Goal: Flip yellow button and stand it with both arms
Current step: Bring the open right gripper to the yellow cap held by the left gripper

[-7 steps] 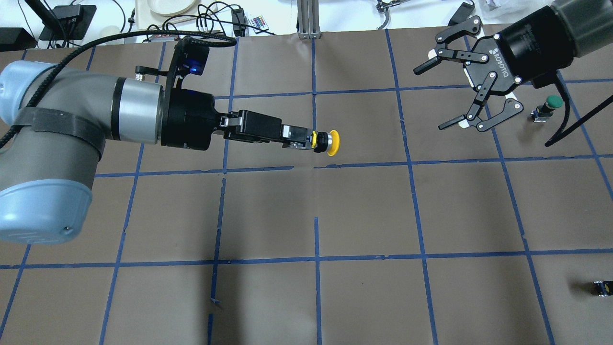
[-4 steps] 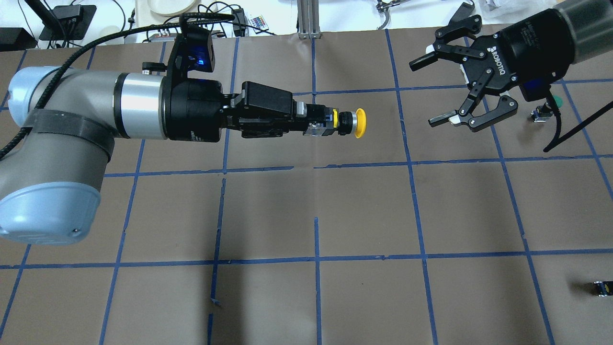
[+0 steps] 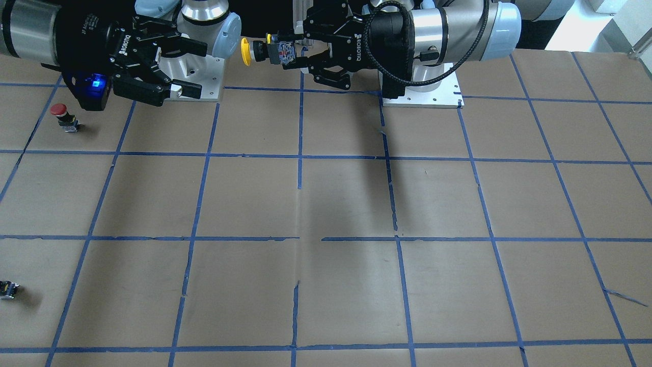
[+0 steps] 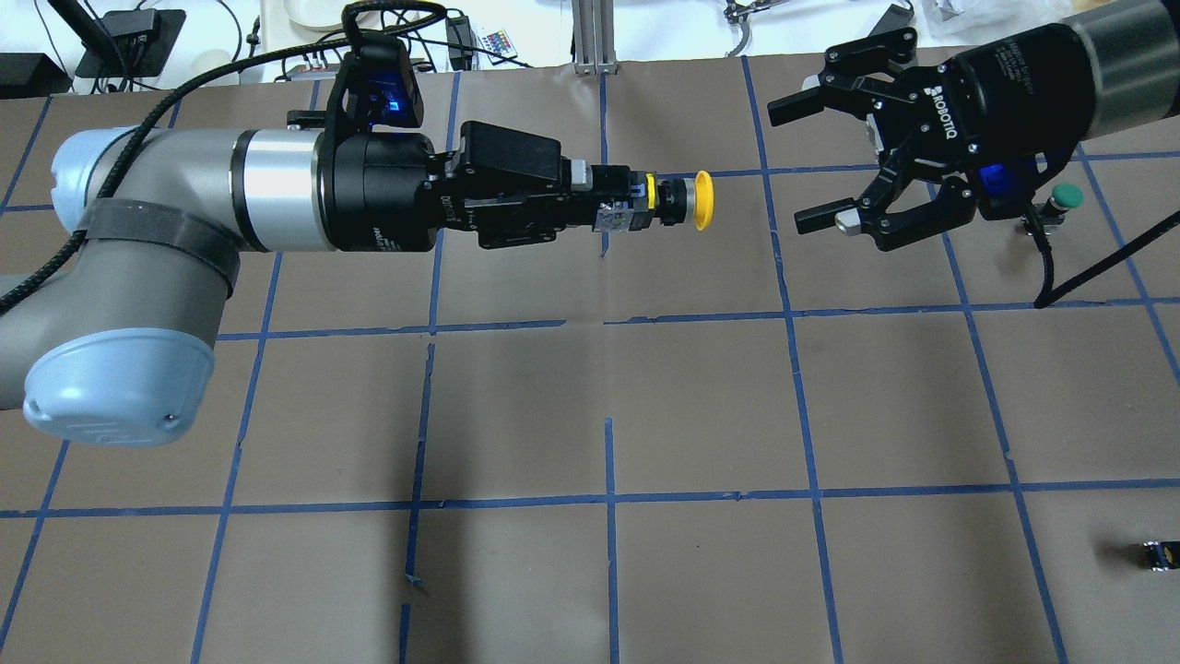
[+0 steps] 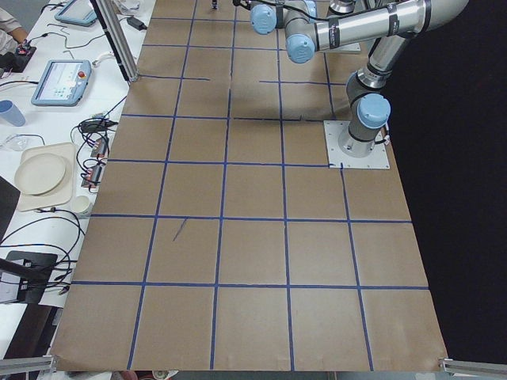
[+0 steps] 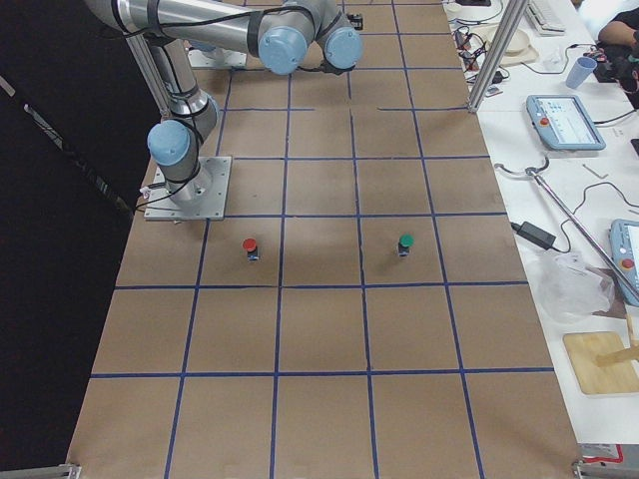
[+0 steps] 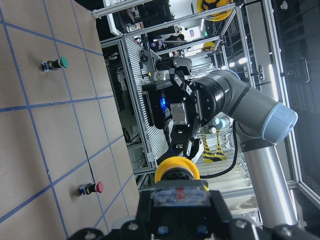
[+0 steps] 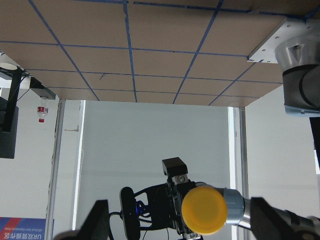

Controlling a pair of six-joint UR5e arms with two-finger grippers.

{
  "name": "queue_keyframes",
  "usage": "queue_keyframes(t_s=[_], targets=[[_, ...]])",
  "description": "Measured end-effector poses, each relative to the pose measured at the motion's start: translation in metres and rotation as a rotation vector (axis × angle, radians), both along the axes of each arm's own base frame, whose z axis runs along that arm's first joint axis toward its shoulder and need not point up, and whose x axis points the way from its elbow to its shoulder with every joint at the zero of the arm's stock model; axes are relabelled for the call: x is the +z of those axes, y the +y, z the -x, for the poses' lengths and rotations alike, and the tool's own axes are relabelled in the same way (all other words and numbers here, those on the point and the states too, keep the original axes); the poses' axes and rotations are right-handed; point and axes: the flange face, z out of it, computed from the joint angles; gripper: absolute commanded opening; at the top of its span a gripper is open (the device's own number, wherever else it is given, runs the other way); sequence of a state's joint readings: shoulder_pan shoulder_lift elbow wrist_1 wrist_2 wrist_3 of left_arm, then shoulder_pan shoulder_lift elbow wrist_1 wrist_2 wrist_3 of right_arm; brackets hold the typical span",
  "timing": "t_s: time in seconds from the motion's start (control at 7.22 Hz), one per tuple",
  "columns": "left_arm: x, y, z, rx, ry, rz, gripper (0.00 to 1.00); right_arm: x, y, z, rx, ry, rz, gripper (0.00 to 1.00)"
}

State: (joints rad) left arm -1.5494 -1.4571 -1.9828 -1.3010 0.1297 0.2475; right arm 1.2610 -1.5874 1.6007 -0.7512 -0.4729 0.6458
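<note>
My left gripper [image 4: 616,210] is shut on the black body of the yellow button [image 4: 702,199] and holds it level, high above the table, with the cap pointing at the right gripper. My right gripper [image 4: 798,166] is open and empty. It faces the cap across a small gap, with its jaws spread wide. In the front view the button [image 3: 246,51] sits between the left gripper [image 3: 293,55] and the right gripper [image 3: 196,70]. The left wrist view shows the cap [image 7: 176,169]. The right wrist view shows the cap [image 8: 204,210] between its fingers [image 8: 97,221].
A green-capped button [image 4: 1067,195] stands on the table behind the right gripper. A red-capped button [image 3: 58,109] stands near the robot's right base. Its small dark body shows at the near right edge of the top view. Blue tape lines grid the brown table.
My left arm has carried the yellow button farther from the robot and rightward, toward the right gripper. My right gripper has swung left to face the cap and has stayed open.
</note>
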Motion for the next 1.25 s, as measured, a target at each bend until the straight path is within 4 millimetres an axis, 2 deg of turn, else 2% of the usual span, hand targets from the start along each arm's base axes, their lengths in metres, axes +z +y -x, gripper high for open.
queue_keyframes(t_s=[0.55,0.97,1.25], targets=[[0.000,-0.007,-0.002,0.008,0.034,-0.013,0.02,-0.016,0.011,-0.014,-0.039,-0.115,-0.016,1.00],[0.000,-0.007,-0.002,0.008,0.036,-0.014,0.02,-0.014,0.018,-0.042,-0.014,-0.139,-0.024,0.99],[0.001,-0.007,-0.002,0.008,0.038,-0.013,0.02,-0.012,0.022,-0.045,-0.008,-0.140,-0.039,0.99]])
